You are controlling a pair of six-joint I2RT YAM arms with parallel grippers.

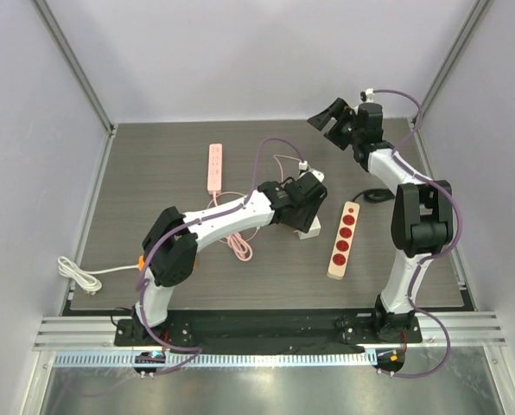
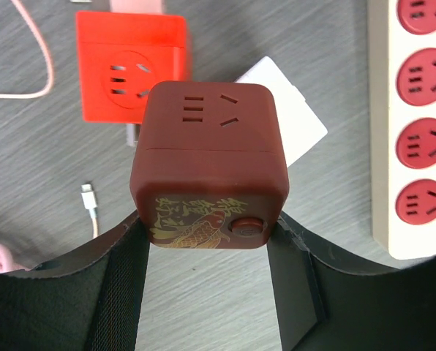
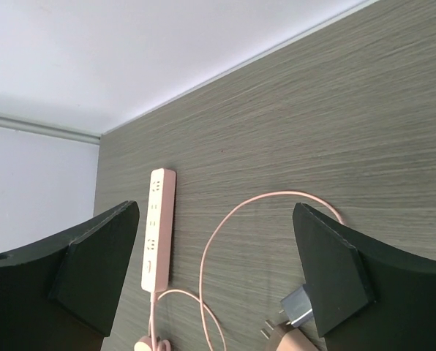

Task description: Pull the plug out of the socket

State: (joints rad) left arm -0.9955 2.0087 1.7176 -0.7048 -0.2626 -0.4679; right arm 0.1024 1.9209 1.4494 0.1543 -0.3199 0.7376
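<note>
My left gripper (image 2: 207,241) is shut on a dark red cube socket (image 2: 209,164) with a gold fish print and a round button, and holds it above the table. Its socket holes show no plug. Beyond it a bright red cube socket (image 2: 130,69) lies on the table with a pink piece (image 2: 134,6) at its far edge. A white block (image 2: 295,121) lies behind the held cube. In the top view the left gripper (image 1: 302,203) is mid-table. My right gripper (image 1: 331,121) is open and empty, raised at the back; its wrist view (image 3: 214,256) shows a grey pronged adapter (image 3: 298,311).
A beige strip with red sockets (image 1: 344,239) lies right of the left gripper and shows in the left wrist view (image 2: 421,124). A pink power strip (image 1: 214,167) with a looping pink cable (image 1: 240,246) lies back left. A white cable (image 1: 80,275) lies at the left edge.
</note>
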